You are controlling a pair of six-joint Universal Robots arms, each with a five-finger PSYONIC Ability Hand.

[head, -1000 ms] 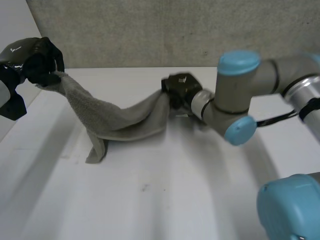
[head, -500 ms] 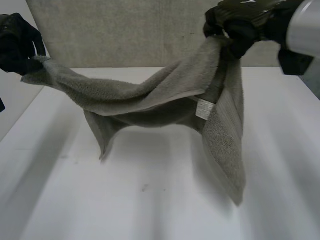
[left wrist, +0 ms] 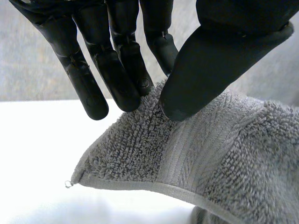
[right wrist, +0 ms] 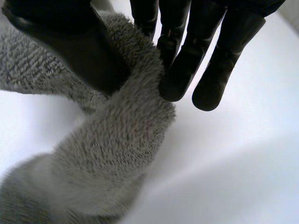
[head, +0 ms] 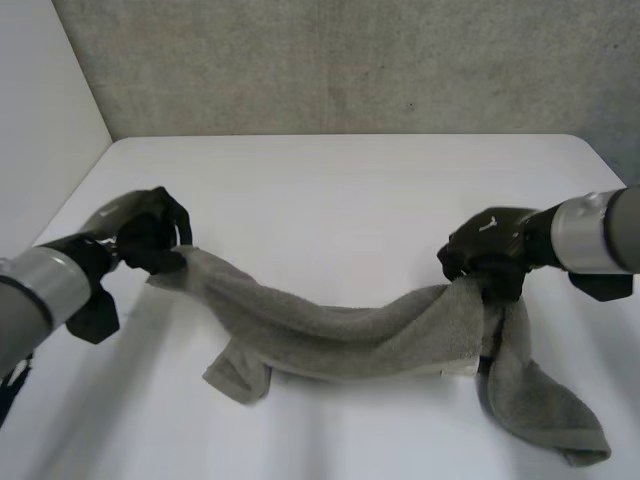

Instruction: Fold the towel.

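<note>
Towel (head: 340, 335), grey terry, is strung between both hands and sags in the middle. Left hand (head: 150, 240) is at the towel's left end and right hand (head: 490, 250) at its right end, both raised a little off the table (head: 340, 190).

In the left wrist view the left hand (left wrist: 219, 56) is clamped on the towel (left wrist: 210, 154). The thumb presses the cloth against the fingers (left wrist: 112, 79) just above a hemmed corner, and that corner sticks out free below the fingertips.

In the right wrist view the right hand (right wrist: 60, 42) is clamped on a bunched roll of towel (right wrist: 117, 154). The thumb is on one side and the fingers (right wrist: 187, 65) on the other, with cloth running out from both sides of the pinch.

In the head view, a loose flap hangs from the sagging part near the left end and lies on the table. Past the right hand's grip a longer tail drops and lies crumpled on the table.

Grey wall (head: 340, 60) stands behind the towel, beyond the table's far edge. Nothing sits between the towel and either hand.
</note>
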